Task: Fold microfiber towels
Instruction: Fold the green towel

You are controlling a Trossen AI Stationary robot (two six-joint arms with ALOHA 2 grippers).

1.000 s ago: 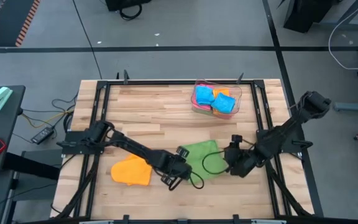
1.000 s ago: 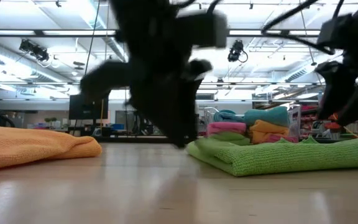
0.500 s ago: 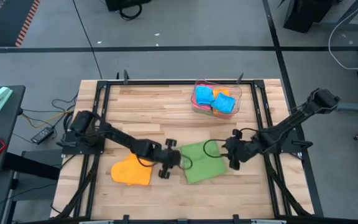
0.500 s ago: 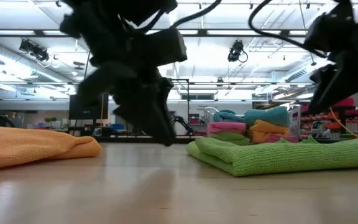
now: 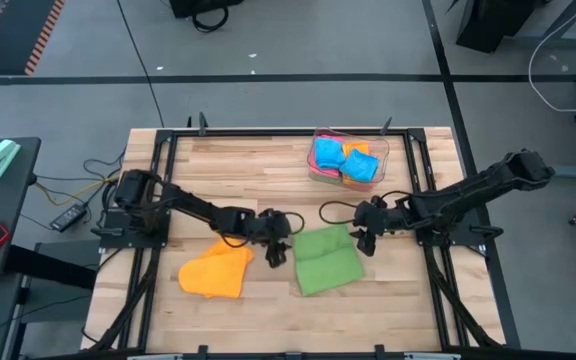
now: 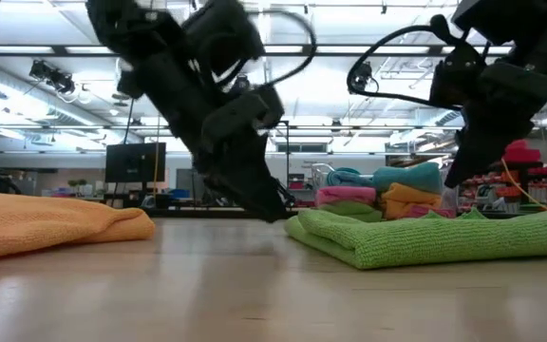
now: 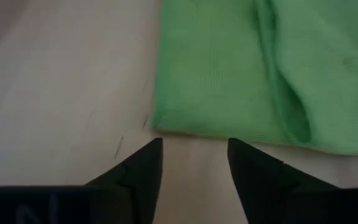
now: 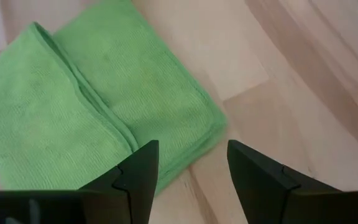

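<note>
Green towel (image 5: 327, 261) folded, flat on table (image 5: 238, 175) front-centre, long axis running near-to-far with slight tilt. Orange towel (image 5: 215, 272) just left of it, apart, lying loose.

Left gripper (image 5: 275, 250) at green towel's far-left corner, fingers parted, empty, just off the edge. Right gripper (image 5: 364, 238) over far-right corner, fingers parted, nothing held. Both about equally close to green; left clearly nearer orange, so likely its pick.

Far side: clear tray (image 5: 349, 161) holding remaining towels (image 5: 345, 158).

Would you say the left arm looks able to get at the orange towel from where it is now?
Probably yes: the left gripper, open and empty, sits just beside the orange towel, with only bare table between them.
</note>
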